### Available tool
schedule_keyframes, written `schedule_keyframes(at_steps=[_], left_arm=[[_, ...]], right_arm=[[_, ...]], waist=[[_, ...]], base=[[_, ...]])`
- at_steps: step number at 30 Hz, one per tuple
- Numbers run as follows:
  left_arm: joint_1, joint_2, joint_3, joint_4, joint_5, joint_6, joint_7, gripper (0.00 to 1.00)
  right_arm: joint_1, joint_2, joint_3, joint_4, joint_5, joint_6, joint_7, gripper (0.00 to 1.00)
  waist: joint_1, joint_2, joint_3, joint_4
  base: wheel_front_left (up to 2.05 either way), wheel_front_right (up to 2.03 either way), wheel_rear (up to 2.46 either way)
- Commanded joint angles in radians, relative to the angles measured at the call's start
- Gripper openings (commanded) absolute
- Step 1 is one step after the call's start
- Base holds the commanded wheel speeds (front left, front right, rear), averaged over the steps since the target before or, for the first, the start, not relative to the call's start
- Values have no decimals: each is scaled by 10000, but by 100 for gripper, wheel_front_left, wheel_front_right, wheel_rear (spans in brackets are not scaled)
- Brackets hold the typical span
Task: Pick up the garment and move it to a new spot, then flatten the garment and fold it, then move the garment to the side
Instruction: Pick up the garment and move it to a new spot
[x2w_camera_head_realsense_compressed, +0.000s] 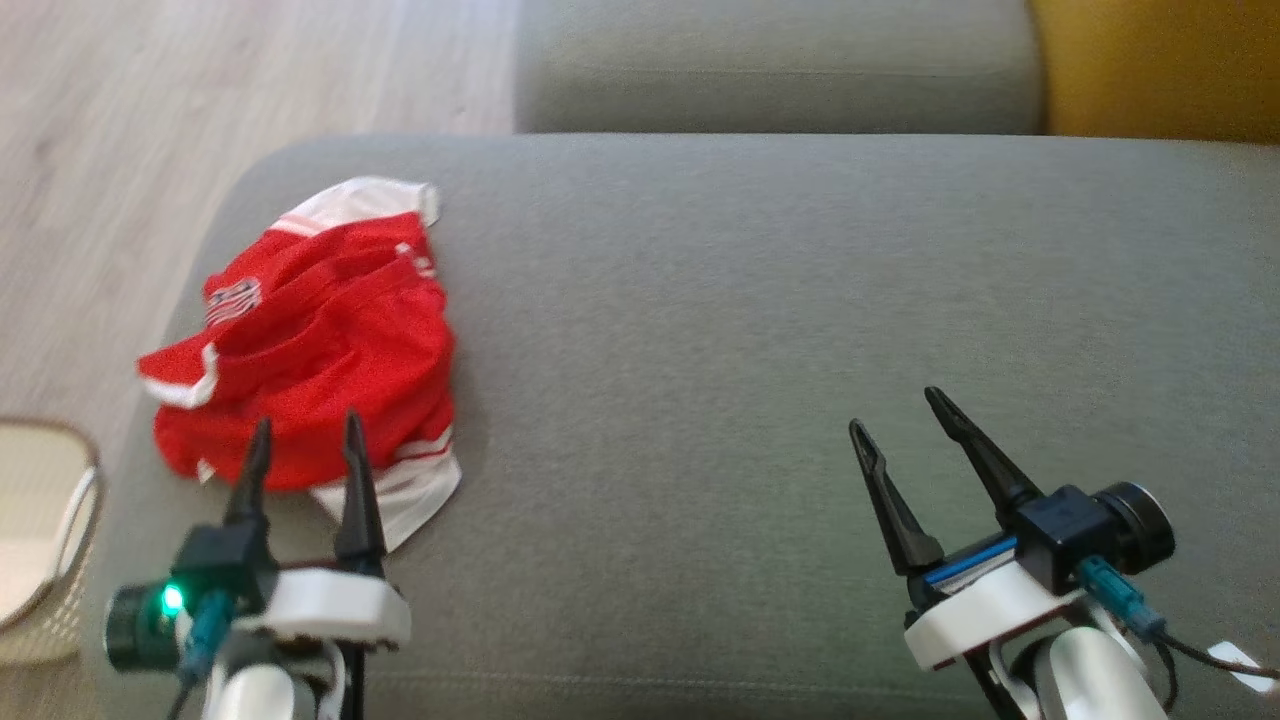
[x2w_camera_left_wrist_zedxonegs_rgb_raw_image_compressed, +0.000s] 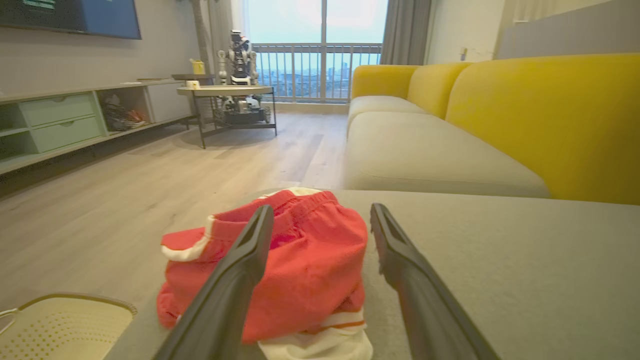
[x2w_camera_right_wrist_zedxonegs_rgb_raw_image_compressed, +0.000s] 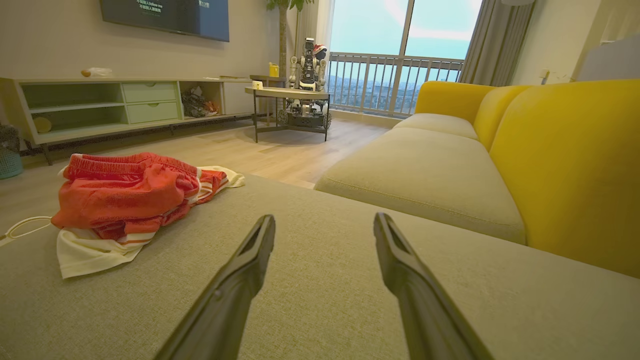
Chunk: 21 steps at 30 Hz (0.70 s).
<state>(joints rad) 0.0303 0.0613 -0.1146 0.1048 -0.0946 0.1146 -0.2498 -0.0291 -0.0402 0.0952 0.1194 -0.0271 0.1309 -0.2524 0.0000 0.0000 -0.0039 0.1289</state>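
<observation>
my left jaws apart at the near edge of the crumpled red garment (x2w_camera_head_realsense_compressed: 320, 340) on the grey cushion (x2w_camera_head_realsense_compressed: 750, 300), i should pinch deep to lift it whole; right jaws apart, empty.

Head: above, looking down on grey cushion (x2w_camera_head_realsense_compressed: 760, 300).
Wrists: low, facing 12 o'clock.
Shared: garment (x2w_camera_head_realsense_compressed: 310, 350), 10 o'clock.

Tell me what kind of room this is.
Most likely a home living room: a yellow-backed sofa, a wall-mounted TV above a low shelf unit, and glass balcony doors.
</observation>
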Motion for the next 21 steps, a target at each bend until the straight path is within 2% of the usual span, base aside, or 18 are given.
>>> schedule_keyframes(at_steps=[1, 11, 15, 17, 21], left_arm=[[-736, 102, 417, -360, 101, 43, -120, 100], [-2317, 238, 741, 43, 124, -85, -120, 100], [-3235, 398, 736, 688, 190, -256, -120, 100], [-3962, 421, 757, 1496, 78, -390, -120, 100], [-4722, 364, 807, 2369, -69, -393, -120, 100]], right_arm=[[-355, -100, 223, -404, -111, -2, -93, 100], [-895, -100, 100, -695, -563, -2, -93, 100], [-1156, -100, 66, -806, -733, -2, -93, 100], [-1309, -100, 22, -865, -941, -2, -93, 100], [-1404, -100, -83, -901, -1199, -2, -93, 100]], waist=[[0, 0, 321, 434], [0, 0, 1725, 1371], [0, 0, 2240, 1535], [0, 0, 2646, 1631], [0, 0, 3072, 1740]], base=[[0, 0, 0], [0, 0, 0], [0, 0, 0], [0, 0, 0], [0, 0, 0]])
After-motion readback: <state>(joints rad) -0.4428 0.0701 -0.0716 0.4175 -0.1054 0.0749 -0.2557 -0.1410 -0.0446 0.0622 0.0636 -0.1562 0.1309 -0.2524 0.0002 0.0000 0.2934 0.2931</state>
